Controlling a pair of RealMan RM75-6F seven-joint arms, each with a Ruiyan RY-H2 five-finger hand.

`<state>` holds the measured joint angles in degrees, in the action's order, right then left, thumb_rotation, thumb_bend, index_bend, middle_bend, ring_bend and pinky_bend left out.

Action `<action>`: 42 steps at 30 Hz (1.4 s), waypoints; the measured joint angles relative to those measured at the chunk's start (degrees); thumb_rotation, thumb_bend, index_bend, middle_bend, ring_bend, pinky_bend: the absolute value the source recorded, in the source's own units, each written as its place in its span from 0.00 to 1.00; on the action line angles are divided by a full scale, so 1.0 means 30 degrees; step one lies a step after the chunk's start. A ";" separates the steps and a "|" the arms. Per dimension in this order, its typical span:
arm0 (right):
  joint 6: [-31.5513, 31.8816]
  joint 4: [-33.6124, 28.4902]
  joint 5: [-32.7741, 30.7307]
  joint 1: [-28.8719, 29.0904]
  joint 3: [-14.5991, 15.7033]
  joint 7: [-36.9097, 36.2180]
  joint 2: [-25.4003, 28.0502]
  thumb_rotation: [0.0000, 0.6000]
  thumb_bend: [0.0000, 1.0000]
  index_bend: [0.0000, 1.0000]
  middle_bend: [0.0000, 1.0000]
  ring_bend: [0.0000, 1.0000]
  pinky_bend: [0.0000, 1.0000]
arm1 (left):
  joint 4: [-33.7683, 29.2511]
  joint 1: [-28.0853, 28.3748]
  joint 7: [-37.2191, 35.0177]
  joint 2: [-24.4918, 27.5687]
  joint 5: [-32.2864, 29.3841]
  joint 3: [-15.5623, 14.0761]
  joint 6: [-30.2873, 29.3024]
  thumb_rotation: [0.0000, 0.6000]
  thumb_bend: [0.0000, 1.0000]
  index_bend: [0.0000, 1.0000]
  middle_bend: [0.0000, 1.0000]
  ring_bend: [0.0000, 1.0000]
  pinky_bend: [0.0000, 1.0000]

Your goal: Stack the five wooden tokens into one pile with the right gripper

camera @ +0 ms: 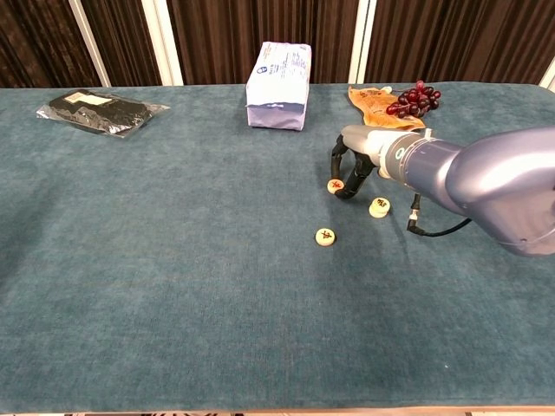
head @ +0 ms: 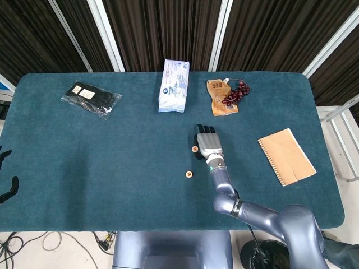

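My right hand (camera: 354, 165) (head: 206, 143) arches over the middle right of the blue table. Its thumb and a finger pinch one round wooden token (camera: 336, 185) (head: 194, 149) at table level. A stack of two tokens lies just right of the hand, and another token (camera: 325, 236) (head: 189, 174) lies nearer the front. Any other tokens are hidden behind the hand. Only dark fingertips of my left hand (head: 10, 189) show at the far left edge, spread apart and holding nothing.
At the back stand a white packet (camera: 279, 74), an orange pouch (camera: 373, 102) and a bunch of dark grapes (camera: 414, 98). A black bag (camera: 100, 110) lies back left. A tan notebook (head: 285, 156) lies to the right.
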<state>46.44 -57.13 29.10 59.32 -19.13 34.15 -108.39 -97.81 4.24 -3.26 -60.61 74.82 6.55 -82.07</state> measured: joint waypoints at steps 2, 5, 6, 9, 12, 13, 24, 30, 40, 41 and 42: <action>0.0054 -0.0180 0.0063 -0.0024 -0.0042 -0.0024 0.0114 1.00 0.42 0.54 0.00 0.00 0.00 | 0.0004 -0.0001 -0.0011 0.0008 0.0012 0.0000 -0.0004 1.00 0.48 0.15 0.00 0.00 0.00; 0.0233 -0.0679 0.0178 -0.0094 -0.0153 -0.0086 0.0466 1.00 0.42 0.54 0.00 0.00 0.00 | 0.0012 -0.0008 -0.0021 0.0020 0.0000 0.0000 -0.0002 1.00 0.48 0.15 0.00 0.00 0.00; 0.0299 -0.0904 0.0208 -0.0129 -0.0193 -0.0107 0.0624 1.00 0.42 0.54 0.00 0.00 0.00 | 0.0004 -0.0008 -0.0019 0.0021 0.0001 0.0000 -0.0002 1.00 0.48 0.15 0.00 0.00 0.00; 0.0598 -0.1970 0.0334 -0.0341 -0.0279 -0.0170 0.1322 1.00 0.42 0.54 0.00 0.00 0.00 | 0.0003 -0.0009 -0.0009 0.0021 0.0005 -0.0007 0.0000 1.00 0.48 0.15 0.00 0.00 0.00; 0.0973 -0.3514 0.0482 -0.0701 -0.0224 -0.0158 0.2284 1.00 0.42 0.54 0.00 0.00 0.00 | -0.0010 -0.0005 0.0046 0.0007 0.0033 -0.0016 -0.0012 1.00 0.48 0.15 0.00 0.00 0.00; 0.1103 -0.4064 0.0542 -0.0837 -0.0164 -0.0135 0.2621 1.00 0.42 0.54 0.00 0.00 0.00 | -0.0018 -0.0006 0.0070 -0.0003 0.0047 -0.0018 -0.0031 1.00 0.48 0.15 0.00 0.00 0.00; 0.2966 -0.9114 0.1962 -0.3120 0.1736 -0.0488 0.5742 1.00 0.42 0.54 0.00 0.00 0.00 | -0.0085 0.0001 0.0295 -0.0080 0.0109 -0.0042 -0.0102 1.00 0.48 0.15 0.00 0.00 0.00; 0.2904 -0.8575 0.2399 -0.3447 0.2127 -0.1159 0.5421 1.00 0.42 0.54 0.00 0.00 0.00 | -0.0069 -0.0005 0.0243 -0.0073 0.0036 -0.0008 -0.0094 1.00 0.48 0.15 0.00 0.00 0.00; 0.2614 -0.7551 0.2885 -0.3746 0.2415 -0.1822 0.4890 1.00 0.42 0.54 0.00 0.00 0.00 | -0.0041 0.0019 0.0248 -0.0080 0.0034 -0.0008 -0.0050 1.00 0.48 0.15 0.00 0.00 0.00; 0.2584 -0.7517 0.2902 -0.3762 0.2422 -0.1846 0.4878 1.00 0.42 0.54 0.00 0.00 0.00 | -0.0044 0.0018 0.0256 -0.0083 0.0037 -0.0010 -0.0054 1.00 0.48 0.15 0.00 0.00 0.00; 0.2565 -0.7498 0.2909 -0.3771 0.2431 -0.1853 0.4870 1.00 0.42 0.54 0.00 0.00 0.00 | -0.0044 0.0019 0.0264 -0.0083 0.0044 -0.0012 -0.0058 1.00 0.48 0.15 0.00 0.00 0.00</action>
<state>54.14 -79.63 37.82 48.01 -11.83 28.59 -93.78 -97.94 4.29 -2.47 -60.86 74.96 6.51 -82.24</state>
